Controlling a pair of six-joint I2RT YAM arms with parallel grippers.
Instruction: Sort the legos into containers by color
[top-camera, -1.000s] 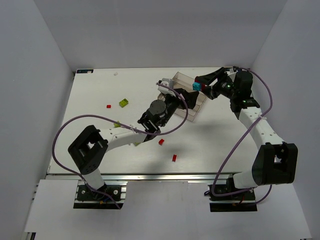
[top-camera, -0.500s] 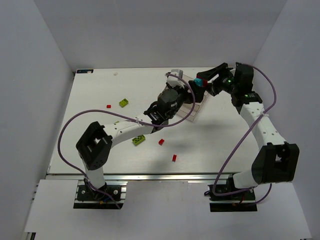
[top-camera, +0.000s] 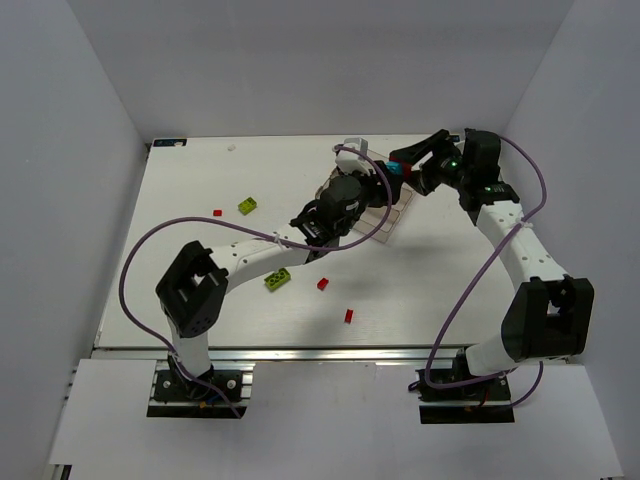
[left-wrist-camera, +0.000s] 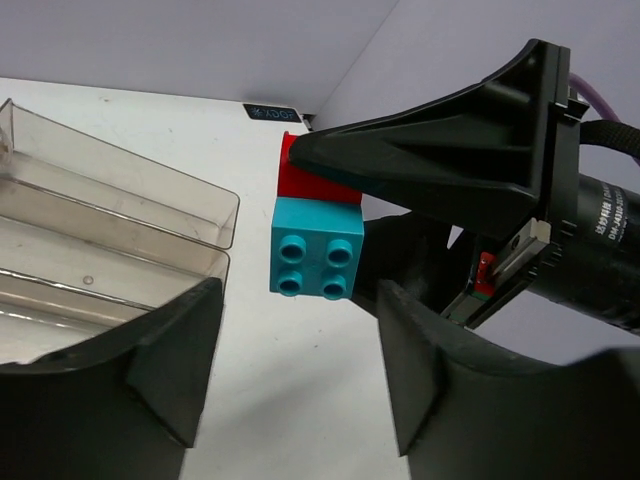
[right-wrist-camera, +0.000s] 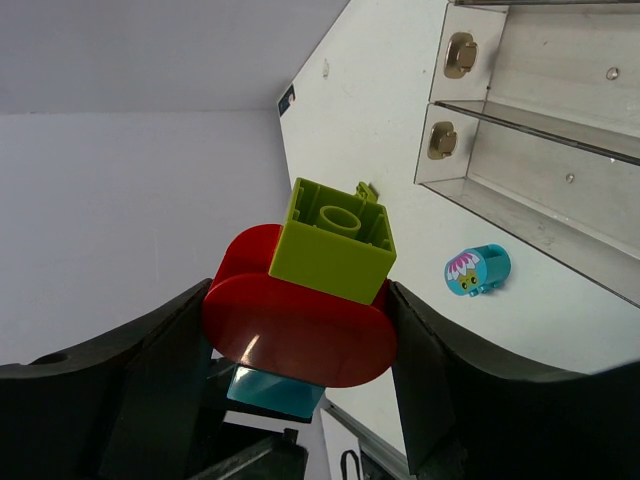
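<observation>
My right gripper (right-wrist-camera: 300, 345) is shut on a stack of legos: a lime green brick (right-wrist-camera: 335, 240) on a red rounded piece (right-wrist-camera: 300, 325) with a cyan brick (right-wrist-camera: 275, 392) beneath. It holds the stack above the clear tray's (top-camera: 392, 212) far end. In the left wrist view the cyan brick (left-wrist-camera: 315, 250) and red piece (left-wrist-camera: 305, 180) hang just ahead of my open, empty left gripper (left-wrist-camera: 300, 370). In the top view the left gripper (top-camera: 377, 186) sits over the tray, close to the right gripper (top-camera: 405, 166).
Loose on the table: two lime green bricks (top-camera: 247, 206) (top-camera: 277, 279) and three small red bricks (top-camera: 217, 212) (top-camera: 322, 284) (top-camera: 349, 316). A cyan piece with a flower face (right-wrist-camera: 478, 271) lies beside the tray's compartments (right-wrist-camera: 540, 130). Walls enclose the table on three sides.
My left gripper has moved slightly right over the tray, close to the stack. My right gripper has barely moved, still holding the stack.
</observation>
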